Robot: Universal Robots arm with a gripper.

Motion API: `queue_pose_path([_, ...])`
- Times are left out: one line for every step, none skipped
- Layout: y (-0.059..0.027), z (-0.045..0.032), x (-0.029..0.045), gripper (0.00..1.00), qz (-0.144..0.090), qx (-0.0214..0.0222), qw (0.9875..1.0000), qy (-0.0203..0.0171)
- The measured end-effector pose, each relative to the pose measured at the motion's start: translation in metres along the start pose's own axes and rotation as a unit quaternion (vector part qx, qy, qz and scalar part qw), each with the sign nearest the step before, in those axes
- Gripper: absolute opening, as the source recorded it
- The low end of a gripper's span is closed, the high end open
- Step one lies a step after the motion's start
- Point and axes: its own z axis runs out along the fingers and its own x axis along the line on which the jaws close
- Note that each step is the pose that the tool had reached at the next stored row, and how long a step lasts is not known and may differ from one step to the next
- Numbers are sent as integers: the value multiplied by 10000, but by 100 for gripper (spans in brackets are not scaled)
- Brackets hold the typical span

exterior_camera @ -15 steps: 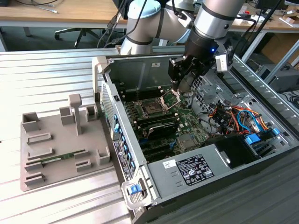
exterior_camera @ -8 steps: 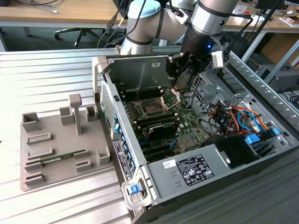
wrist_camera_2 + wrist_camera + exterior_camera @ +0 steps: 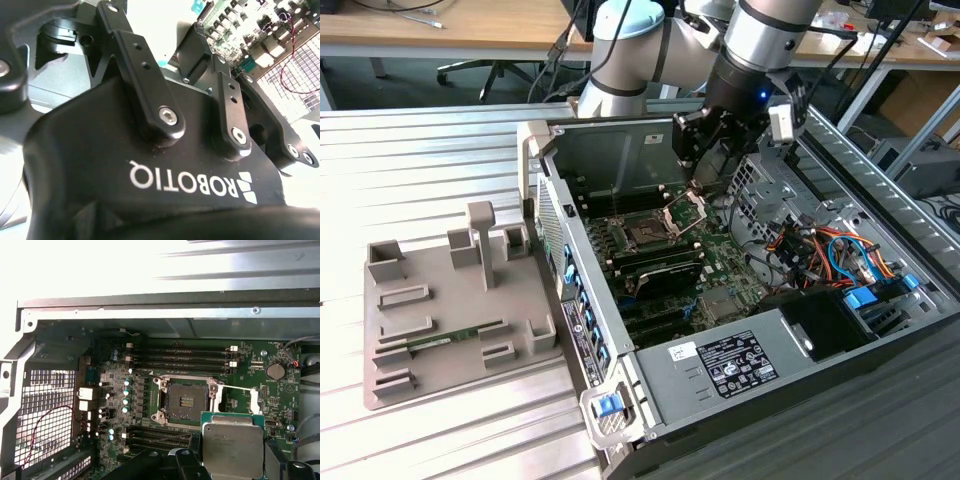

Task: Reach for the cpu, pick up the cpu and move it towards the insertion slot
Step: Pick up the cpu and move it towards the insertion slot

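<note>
Two steps read as complete: the gripper (image 3: 705, 170) is closed on the cpu (image 3: 232, 447), lifted. It hangs just beside the open insertion slot (image 3: 186, 401), not yet over it.

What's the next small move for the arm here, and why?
Probably carry the cpu sideways until it sits squarely over the insertion slot. The chip is already held up in the pincer inside the case, beside the open socket rather than above it.

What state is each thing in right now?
chip: held off the board by the gripper, not seated.
socket: empty, bracket swung up.
computer case: side panel off, insides exposed.
gripper: shut on the chip, above the board.
</note>
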Motion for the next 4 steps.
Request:
queue_pose_path([3,1,0,55,1,-1,10000,-1])
queue_pose_path([4,1,0,55,1,-1,10000,0])
queue_pose_path([4,1,0,55,1,-1,10000,0])
queue_pose_path([4,1,0,55,1,-1,10000,-1])
